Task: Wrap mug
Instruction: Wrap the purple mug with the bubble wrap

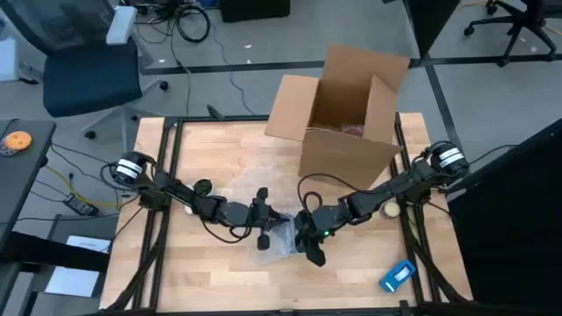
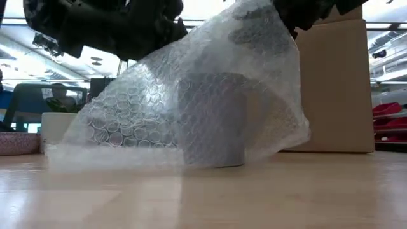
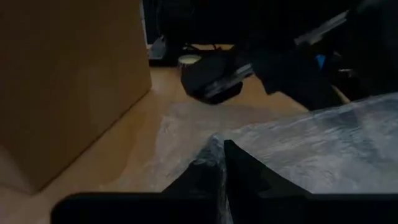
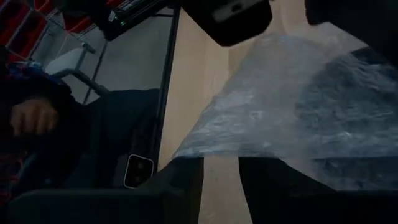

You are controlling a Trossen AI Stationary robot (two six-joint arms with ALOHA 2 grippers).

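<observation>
While the mug (image 2: 213, 121) stands upright between my grippers under the bubble wrap (image 2: 191, 95), my left gripper (image 1: 263, 230) pinches a sheet edge and my right gripper is open and empty, equally near.

Both arms are dark, nearly black, built of slim jointed links. The left arm (image 1: 180, 193) ends at its base in a cylindrical joint with a white band, and so does the right arm (image 1: 399, 183). Thin black cables loop off the links near each wrist. A small green light glows just behind the right gripper (image 1: 313, 248). The left gripper (image 1: 262, 230) has flat, matte black fingers (image 3: 249, 177) with straight edges
</observation>
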